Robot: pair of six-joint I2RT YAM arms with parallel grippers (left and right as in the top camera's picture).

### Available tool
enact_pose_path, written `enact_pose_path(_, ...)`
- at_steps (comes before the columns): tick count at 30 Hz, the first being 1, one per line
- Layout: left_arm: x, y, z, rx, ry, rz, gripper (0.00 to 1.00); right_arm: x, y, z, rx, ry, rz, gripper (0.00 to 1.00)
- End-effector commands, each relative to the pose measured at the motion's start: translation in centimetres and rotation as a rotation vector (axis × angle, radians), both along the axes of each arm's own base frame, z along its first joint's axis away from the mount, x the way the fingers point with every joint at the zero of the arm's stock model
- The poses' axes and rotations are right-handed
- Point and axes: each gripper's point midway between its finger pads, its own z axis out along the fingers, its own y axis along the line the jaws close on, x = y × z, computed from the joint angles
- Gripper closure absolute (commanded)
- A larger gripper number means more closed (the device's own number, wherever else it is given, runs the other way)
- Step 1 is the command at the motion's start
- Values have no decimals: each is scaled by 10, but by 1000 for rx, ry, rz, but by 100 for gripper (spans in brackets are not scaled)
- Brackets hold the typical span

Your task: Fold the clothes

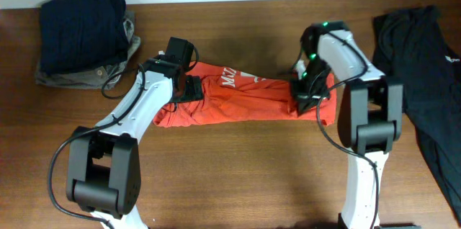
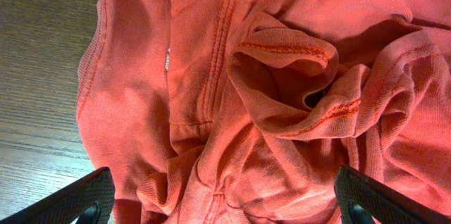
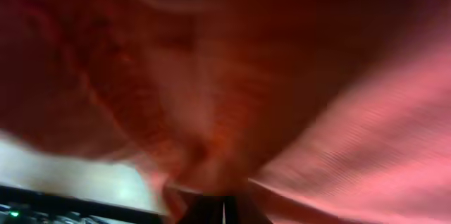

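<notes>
The orange-red T-shirt (image 1: 241,98) lies in a long crumpled band across the middle of the table, white lettering showing on top. My left gripper (image 1: 189,89) hovers over the shirt's left end; in the left wrist view its fingers (image 2: 225,206) are spread wide open over bunched fabric and seams (image 2: 282,97), gripping nothing. My right gripper (image 1: 308,96) is at the shirt's right end. In the right wrist view its fingers (image 3: 224,210) are closed together on the blurred red cloth (image 3: 338,132), which fills the view.
A folded navy garment on a grey one (image 1: 83,31) sits at the back left. A black garment (image 1: 428,70) with a small white logo lies along the right edge. Bare wood table (image 1: 238,178) lies in front of the shirt.
</notes>
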Motion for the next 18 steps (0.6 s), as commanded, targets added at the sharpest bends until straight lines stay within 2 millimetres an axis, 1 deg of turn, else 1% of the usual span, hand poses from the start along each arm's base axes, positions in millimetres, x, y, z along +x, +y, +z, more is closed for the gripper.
enact_pose_path(1, -1, 0, 3, -5, -1, -9, 1, -8, 7, -11, 14, 6, 20, 92)
enact_pose_path(4, -1, 0, 3, -5, -1, -9, 1, -7, 7, -16, 13, -3, 12, 95)
enact_pose_path(7, -1, 0, 3, -5, -1, -8, 1, -2, 5, -6, 12, -20, -16, 96)
enact_pose_path(10, -1, 0, 3, -4, -1, -9, 1, 9, 4, 21, 32, -70, -30, 96)
enact_pose_path(12, -1, 0, 3, -5, -1, -8, 1, 19, 1, 47, 44, -137, -22, 96)
enact_pose_path(13, -1, 0, 3, -4, -1, -8, 1, 25, -2, 62, 49, -173, -26, 94)
enact_pose_path(15, -1, 0, 3, -4, -1, -8, 1, 36, -13, 94, 55, -257, -42, 80)
enact_pose_path(17, -1, 0, 3, -5, -1, -8, 1, 47, -28, 120, 61, -336, -49, 24)
enact_pose_path(18, -1, 0, 3, -4, 0, -8, 1, 51, -36, 130, 60, -365, -63, 17)
